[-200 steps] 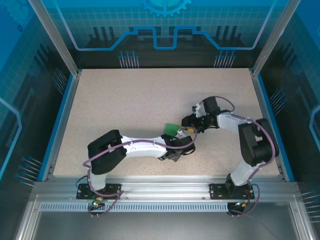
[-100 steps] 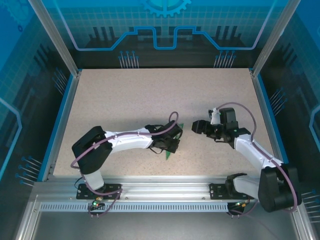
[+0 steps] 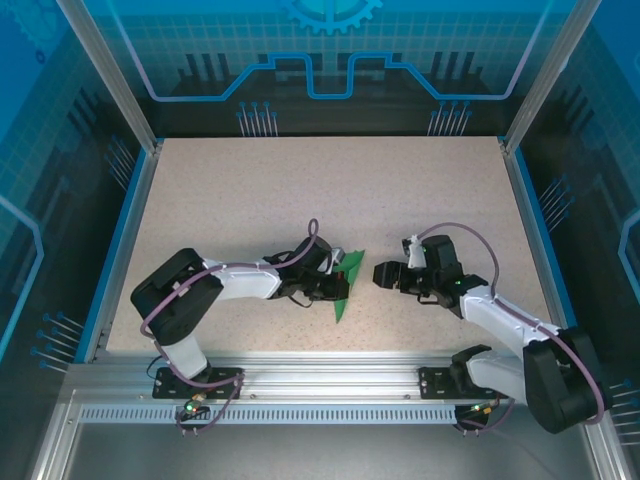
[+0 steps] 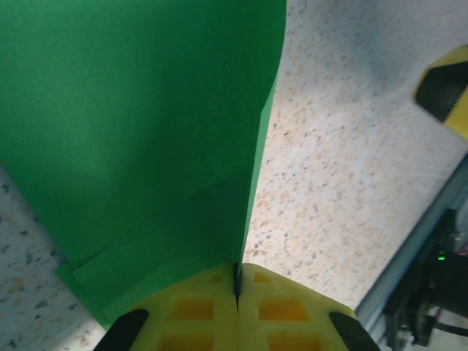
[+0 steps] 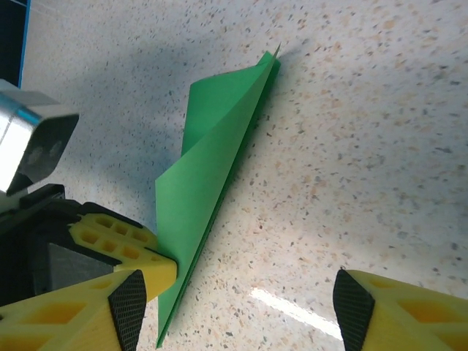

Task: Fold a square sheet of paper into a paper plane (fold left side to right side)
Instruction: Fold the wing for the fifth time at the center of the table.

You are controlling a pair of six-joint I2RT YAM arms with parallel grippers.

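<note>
Left hand (image 4: pixel 236 291) pinching the plane (image 5: pixel 212 183), the empty, wide right hand (image 5: pixel 238 307) should press its crease flat.

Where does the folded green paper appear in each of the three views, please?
Top external: the folded green paper lies just below the picture's centre.
Left wrist: it covers the upper left, narrowing down to the bottom centre.
Right wrist: it lies left of centre, with its tip toward the top.
Shared landmark: the left gripper, its yellow fingers shut on the paper.
</note>
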